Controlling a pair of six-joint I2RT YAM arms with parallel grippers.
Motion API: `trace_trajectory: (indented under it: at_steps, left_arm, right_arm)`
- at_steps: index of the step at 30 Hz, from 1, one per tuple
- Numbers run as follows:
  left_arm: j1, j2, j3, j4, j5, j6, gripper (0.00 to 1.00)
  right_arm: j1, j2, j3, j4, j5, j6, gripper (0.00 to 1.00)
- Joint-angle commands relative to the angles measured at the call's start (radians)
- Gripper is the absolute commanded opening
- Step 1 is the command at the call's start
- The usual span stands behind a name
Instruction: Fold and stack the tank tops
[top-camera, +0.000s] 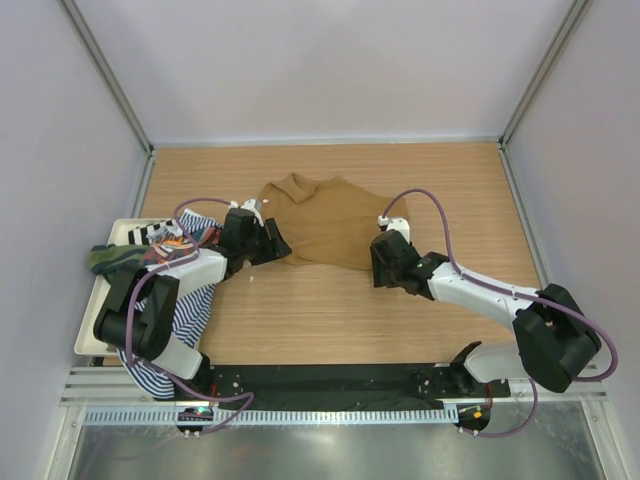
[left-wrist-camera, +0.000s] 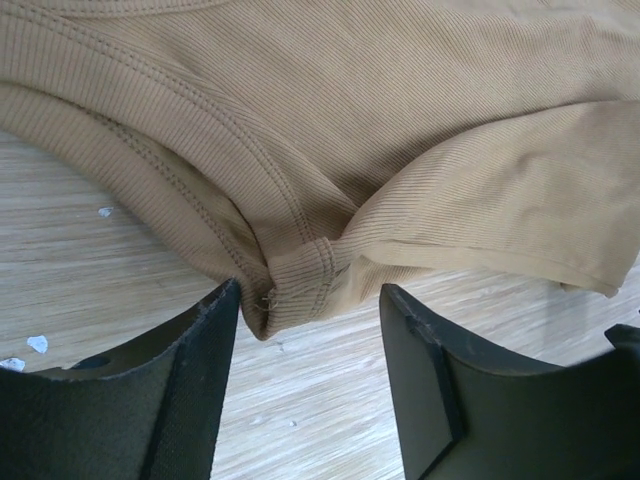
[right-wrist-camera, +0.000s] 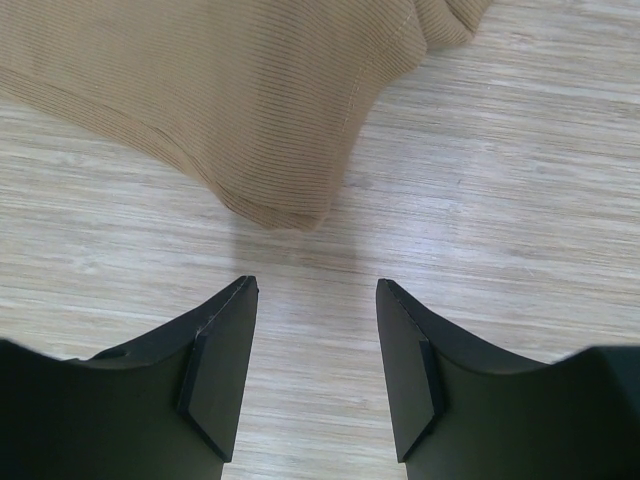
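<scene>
Tan tank top (top-camera: 335, 225) rumpled on the wooden table (top-camera: 330, 320), left claw (left-wrist-camera: 310, 300) parted around its bunched near corner, not pinching, right claw (right-wrist-camera: 317, 290) parted and empty just short of the other corner, striped top (top-camera: 190, 310) and olive top (top-camera: 110, 258) heaped in a white tray (top-camera: 88, 335) at the left.

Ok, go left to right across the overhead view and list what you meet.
white tray → olive green tank top → left pincer → tan tank top → right pincer. The striped top is left out, since it overlaps the tray, the left arm and the olive green tank top.
</scene>
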Motion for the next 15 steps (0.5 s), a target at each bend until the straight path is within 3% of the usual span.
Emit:
trace_trajectory:
  at_steps: [1,5,9,15]
  left_arm:
    - [0.005,-0.022,0.035,0.027,-0.038,0.028,0.61]
    - [0.005,-0.074,0.006,0.029,-0.100,0.031,0.64]
    - [0.004,-0.091,-0.009,0.067,-0.075,0.033,0.65]
    - [-0.001,0.013,0.048,0.046,0.005,0.033,0.56]
  right_arm:
    - [-0.007,-0.045,-0.004,0.033,-0.006,0.008,0.57]
    - [-0.015,-0.058,-0.013,0.036,-0.013,0.007,0.57]
    - [-0.023,-0.042,-0.019,0.042,-0.022,-0.001,0.57]
    - [-0.021,-0.025,-0.016,0.049,-0.029,-0.004,0.57]
